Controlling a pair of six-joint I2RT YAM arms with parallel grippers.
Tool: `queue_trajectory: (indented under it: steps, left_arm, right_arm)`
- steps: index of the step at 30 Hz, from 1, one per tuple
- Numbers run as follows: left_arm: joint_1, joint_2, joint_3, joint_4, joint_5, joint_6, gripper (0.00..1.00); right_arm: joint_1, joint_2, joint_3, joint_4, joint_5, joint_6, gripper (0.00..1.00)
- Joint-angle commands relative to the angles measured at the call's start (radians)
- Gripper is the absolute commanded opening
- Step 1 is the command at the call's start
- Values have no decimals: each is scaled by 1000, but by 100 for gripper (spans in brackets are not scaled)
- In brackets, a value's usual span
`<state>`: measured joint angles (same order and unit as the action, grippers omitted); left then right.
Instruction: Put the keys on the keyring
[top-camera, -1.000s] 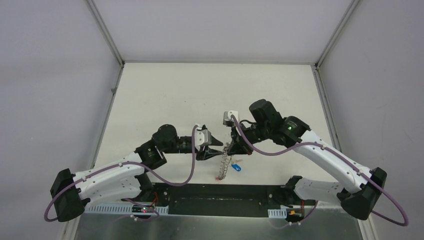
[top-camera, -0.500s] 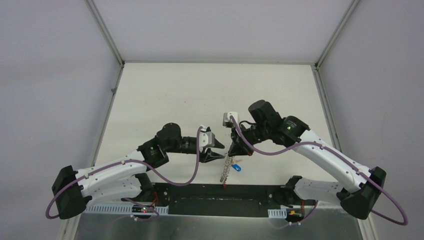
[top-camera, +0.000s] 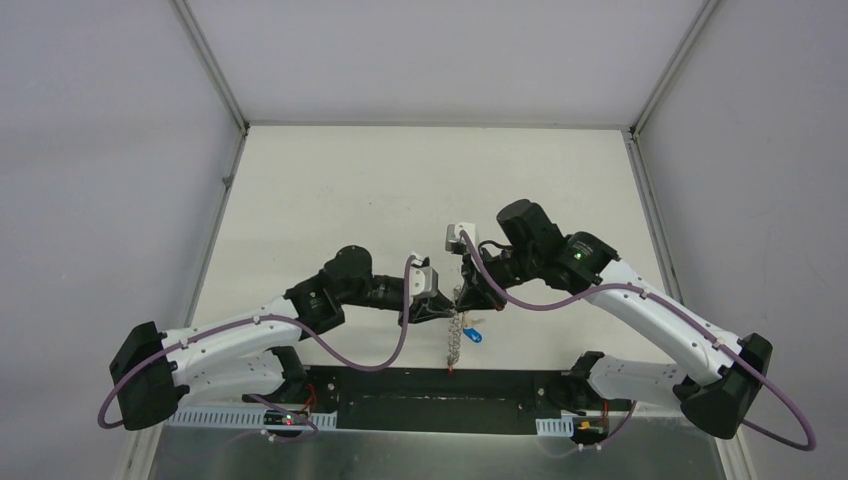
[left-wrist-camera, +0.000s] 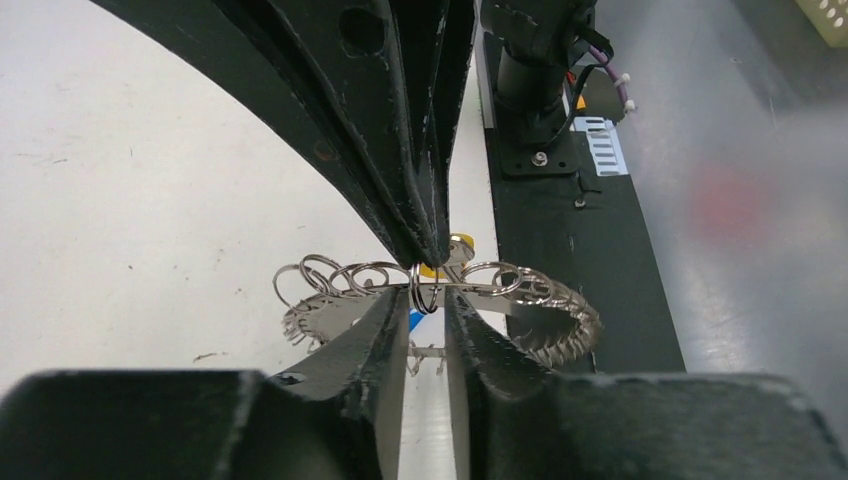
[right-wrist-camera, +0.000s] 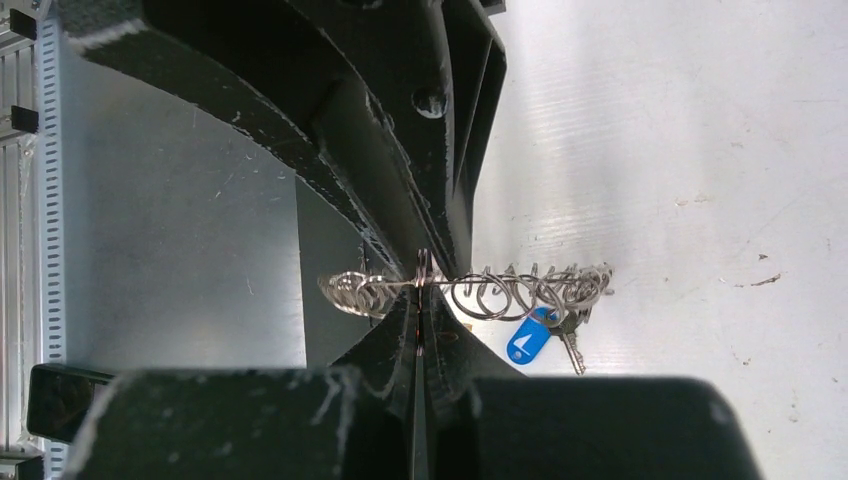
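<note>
A chain of linked silver keyrings hangs from my right gripper, which is shut on one ring. The blue-tagged key lies on the table behind the chain and also shows in the top view. A bit of the yellow tag shows behind the right fingers; its key is hidden. My left gripper faces the right one, and its fingers stand a narrow gap apart around the same ring, just below the right fingertips.
The black base plate and both arm mounts lie just below the hanging chain. The white table stretches beyond the grippers, bounded by grey walls left and right.
My left gripper has moved slightly closer to the right gripper at the chain. The chain has swung from slanting left to hanging nearly straight down. The right arm has hardly moved.
</note>
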<state>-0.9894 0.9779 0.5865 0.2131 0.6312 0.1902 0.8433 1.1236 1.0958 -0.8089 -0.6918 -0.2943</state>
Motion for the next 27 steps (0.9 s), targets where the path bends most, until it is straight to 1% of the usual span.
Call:
queue_trajectory:
  steps: [1,4,5,7,9,10,11,14,15,17,18,20,23,26,27]
  left_arm:
    - [-14,6,37,71,18,-4,18]
    - [-16,0,33,80,10,-10,17]
    - [-16,-4,31,82,5,-12,19]
    - [-17,-11,26,88,-9,-20,26]
    - [-18,-18,20,98,-17,-23,28]
    - [-18,-21,18,101,-20,-24,27]
    - [-18,-23,17,100,-21,-24,22]
    - [-18,-28,12,99,-21,-24,2]
    - [-17,-30,9,98,-22,-24,0]
    - [-18,-35,2,100,-25,-30,0]
    - [-18,-38,-2,104,-28,-34,0]
    - [-18,-47,-13,120,-36,-41,0]
    - [-18,-71,-43,167,-58,-58,0]
    - [-18,-107,-85,241,-65,-63,0]
    - [-18,-122,-103,275,-65,-62,0]
  right_arm:
    - [5,-25,18,54,-11,6,0]
    - [5,-25,14,53,-11,6,0]
    - [5,-25,13,54,-9,6,0]
    - [6,-24,10,56,-10,6,0]
    - [6,-21,11,56,-11,7,0]
    - [6,-21,12,57,-11,6,0]
    - [7,-19,12,57,-12,7,0]
    - [7,-19,13,57,-13,6,0]
    - [7,-20,13,59,-13,6,0]
    - [7,-23,10,67,-11,11,0]
    - [6,-27,8,72,-10,15,6]
    - [5,-38,4,90,-4,30,24]
    - [5,-69,-14,121,-3,43,41]
    - [5,-120,-34,156,-12,42,47]
    - [5,-137,-41,167,-17,45,47]
